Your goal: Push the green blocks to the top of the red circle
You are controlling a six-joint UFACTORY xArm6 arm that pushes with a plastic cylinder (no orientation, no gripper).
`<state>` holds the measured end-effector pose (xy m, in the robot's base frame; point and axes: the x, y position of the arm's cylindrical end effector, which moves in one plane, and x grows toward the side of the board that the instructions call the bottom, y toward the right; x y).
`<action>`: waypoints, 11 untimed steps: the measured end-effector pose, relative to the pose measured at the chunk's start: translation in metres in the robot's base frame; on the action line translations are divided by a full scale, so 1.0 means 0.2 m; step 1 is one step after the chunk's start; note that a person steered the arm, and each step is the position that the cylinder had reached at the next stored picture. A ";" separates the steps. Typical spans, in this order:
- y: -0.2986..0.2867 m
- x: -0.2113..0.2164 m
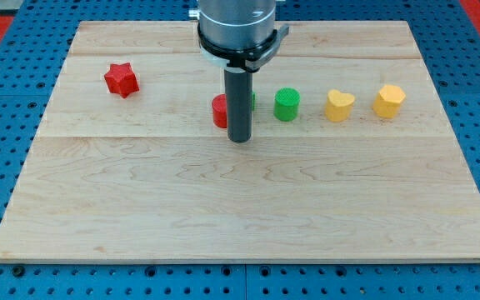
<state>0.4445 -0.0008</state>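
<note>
A red circle block (219, 111) lies near the board's middle, partly hidden behind my rod. My tip (239, 138) rests just to the lower right of it, touching or almost touching. A green block (251, 101) shows only as a sliver to the right of the rod, so its shape cannot be told. A green round block (287, 105) stands free further right of the rod.
A red star (122, 80) lies at the upper left. A yellow heart (339, 106) and a yellow hexagon (388, 101) lie to the right in the same row. The wooden board (240, 208) ends at blue pegboard on all sides.
</note>
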 end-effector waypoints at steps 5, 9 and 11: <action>0.85 -0.23; 0.69 -0.27; 0.43 -0.22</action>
<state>0.3999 0.0845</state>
